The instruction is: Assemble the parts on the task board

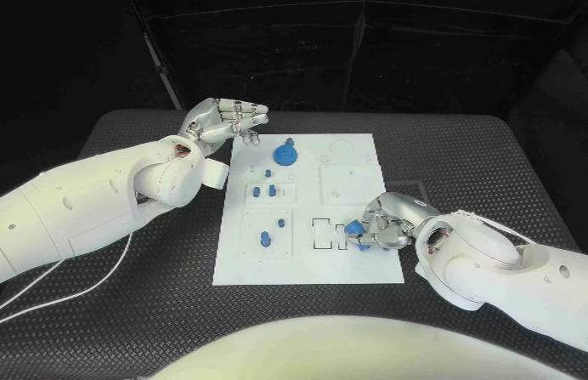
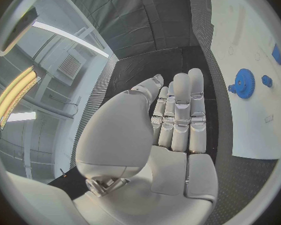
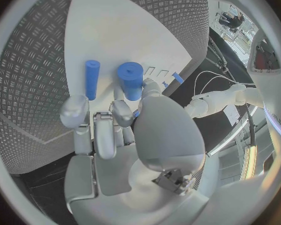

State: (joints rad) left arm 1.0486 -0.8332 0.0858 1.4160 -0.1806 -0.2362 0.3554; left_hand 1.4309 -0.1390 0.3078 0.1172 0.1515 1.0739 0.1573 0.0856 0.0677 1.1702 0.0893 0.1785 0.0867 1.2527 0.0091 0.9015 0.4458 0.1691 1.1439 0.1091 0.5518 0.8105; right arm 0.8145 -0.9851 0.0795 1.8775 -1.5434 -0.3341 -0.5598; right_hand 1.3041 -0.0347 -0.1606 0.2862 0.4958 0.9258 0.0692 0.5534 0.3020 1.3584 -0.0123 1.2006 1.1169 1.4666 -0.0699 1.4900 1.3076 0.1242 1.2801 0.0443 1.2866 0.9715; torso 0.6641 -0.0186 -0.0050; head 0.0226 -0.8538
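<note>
The white task board (image 1: 355, 155) lies in the middle of the table. My right hand (image 1: 390, 224) is above its near right part and pinches a short blue cylinder (image 3: 131, 80) between thumb and fingers, over the rectangular slots (image 1: 324, 234). Beside it a thinner blue peg (image 3: 92, 79) lies flat on the board (image 3: 115, 30). My left hand (image 1: 225, 121) hovers at the board's far left corner and holds nothing; its fingers (image 2: 181, 112) are stretched side by side. A blue gear (image 1: 285, 154) and a small blue piece (image 1: 255, 139) lie near it.
Blue pegs (image 1: 263, 191) stand in the board's left column, with two more (image 1: 280, 224) (image 1: 263, 241) nearer to me. The gear (image 2: 243, 83) also shows past the left hand's fingers. A black ribbed mat (image 1: 490, 167) surrounds the board. A white cable (image 1: 74, 286) runs under the left arm.
</note>
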